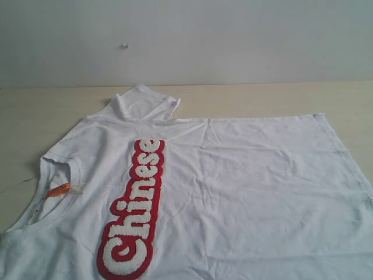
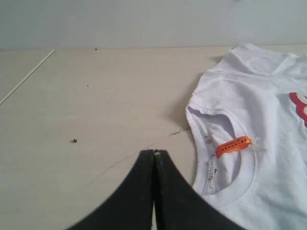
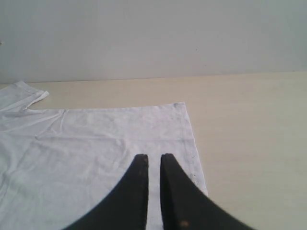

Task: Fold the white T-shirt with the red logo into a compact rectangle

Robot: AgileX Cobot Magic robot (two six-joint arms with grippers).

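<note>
White tee point(image 1: 245, 175), red logo point(image 1: 133, 210) with white letters, orange tag point(image 2: 233, 145) with dark dots, pale beige table point(image 1: 262, 99), plain grey-white wall point(image 1: 233, 35), black left gripper point(image 2: 154, 153), black right gripper point(image 3: 153, 158)

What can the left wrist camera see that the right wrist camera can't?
Only the left wrist view: the collar, the orange tag, a bit of the red logo, and the left tool, tips together, beside the cloth. Only the right wrist view: the hem edge and the right tool, tips slightly apart, over the cloth. Both: the white T-shirt, one sleeve, the table and the wall.
</note>
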